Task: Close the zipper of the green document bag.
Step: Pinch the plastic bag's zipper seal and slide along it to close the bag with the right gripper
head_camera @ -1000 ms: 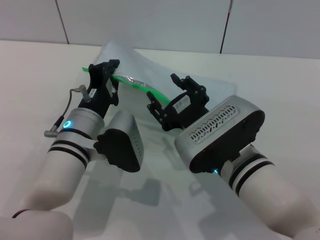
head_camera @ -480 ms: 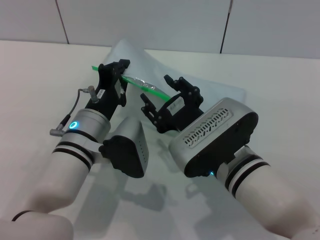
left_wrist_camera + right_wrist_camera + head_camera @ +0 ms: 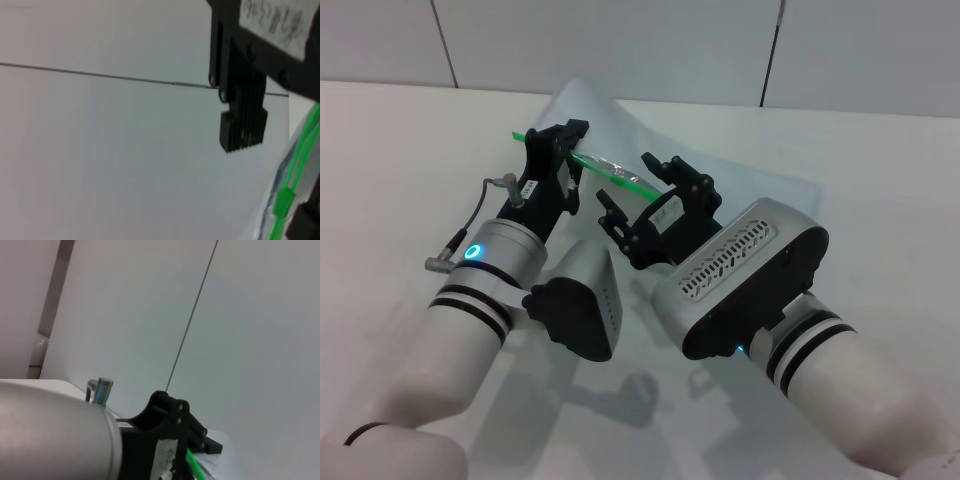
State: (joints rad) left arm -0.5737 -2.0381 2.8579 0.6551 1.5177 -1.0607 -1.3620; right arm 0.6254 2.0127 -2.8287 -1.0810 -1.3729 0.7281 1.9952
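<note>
- The left arm and the bag (image 3: pixel 620 130) sit further right and higher than a second ago.
- Left gripper (image 3: pixel 563 152) clamps the zipper (image 3: pixel 610 172), upper centre.
- Right gripper (image 3: pixel 645 195) is spread, empty, just beside it.

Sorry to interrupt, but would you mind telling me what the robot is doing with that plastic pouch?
The robot is working on the green document bag, a translucent pouch lying on the white table with one edge lifted. The left gripper holds the bag at the far end of the zipper, raising that bright green strip off the table. The right gripper sits with its jaws open around the strip a little farther along, not yet clamped. The head view does not show how much of the zipper is already closed.
</note>
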